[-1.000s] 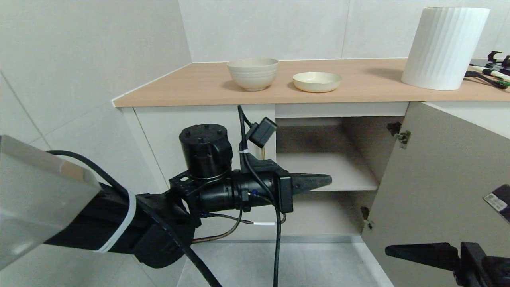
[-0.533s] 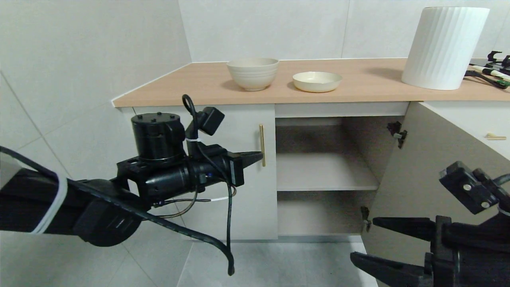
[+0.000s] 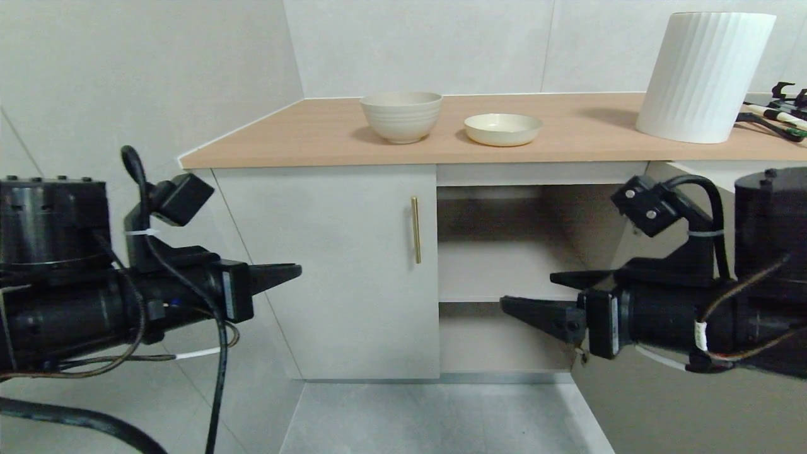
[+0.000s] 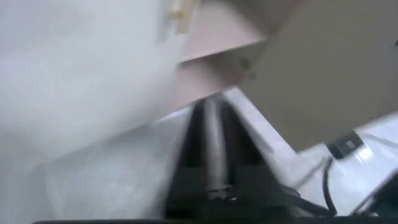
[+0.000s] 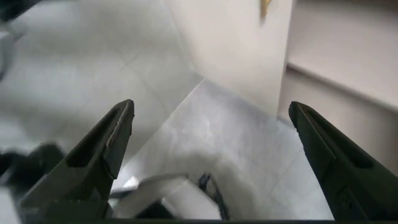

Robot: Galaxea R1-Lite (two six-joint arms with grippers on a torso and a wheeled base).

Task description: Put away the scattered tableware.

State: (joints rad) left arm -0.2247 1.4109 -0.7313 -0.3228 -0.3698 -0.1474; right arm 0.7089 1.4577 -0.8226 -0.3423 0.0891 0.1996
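A cream ribbed bowl (image 3: 400, 116) and a shallow cream dish (image 3: 503, 129) stand side by side on the wooden countertop (image 3: 302, 142). Below them the cabinet's right half is open, showing a bare shelf (image 3: 510, 271). My left gripper (image 3: 293, 272) hangs low at the left in front of the closed door, shut and holding nothing; the left wrist view shows its fingers (image 4: 211, 143) pressed together. My right gripper (image 3: 527, 291) is level with the open compartment, open and holding nothing, its fingers (image 5: 112, 149) spread wide in the right wrist view.
The closed left door has a gold handle (image 3: 415, 230). The open right door (image 3: 637, 410) swings out behind my right arm. A tall white ribbed container (image 3: 703, 75) and some tools (image 3: 778, 116) sit on the counter's right. Grey tiled floor (image 3: 435, 416) lies below.
My left arm has drawn back to the left, away from the cabinet opening. My right arm has moved in from the lower right corner towards the open compartment.
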